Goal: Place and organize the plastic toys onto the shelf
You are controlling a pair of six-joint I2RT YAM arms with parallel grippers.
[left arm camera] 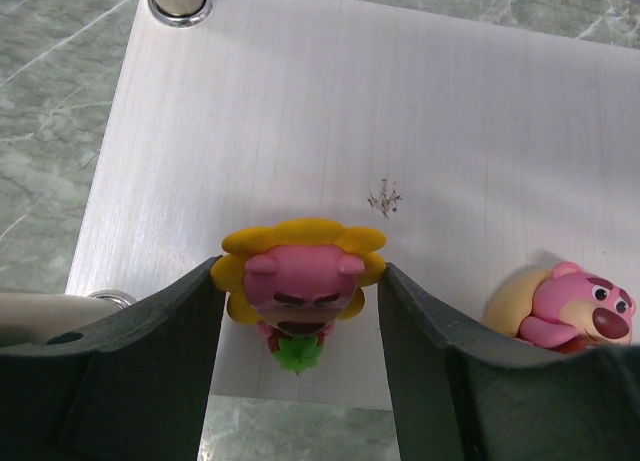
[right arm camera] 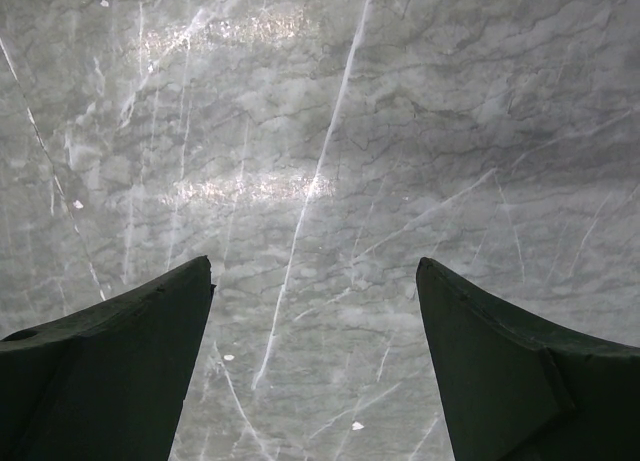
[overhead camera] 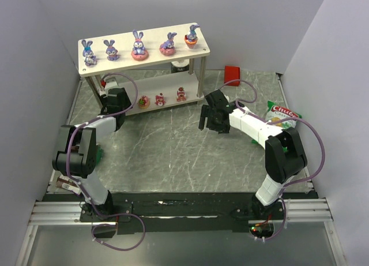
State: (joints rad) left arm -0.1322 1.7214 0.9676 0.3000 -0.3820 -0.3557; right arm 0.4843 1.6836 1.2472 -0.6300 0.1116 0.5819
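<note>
At the far left of the marble table (overhead camera: 173, 145) stands the shelf (overhead camera: 124, 57); the right gripper (right arm camera: 315, 271) hangs over bare marble, fingers wide apart; five bunnies (overhead camera: 138, 45) line the top board; on the lower board the left gripper (left arm camera: 298, 276) is closed against both sides of a yellow-petalled pink toy (left arm camera: 300, 291), just beside a pink bear toy (left arm camera: 570, 306).
</note>
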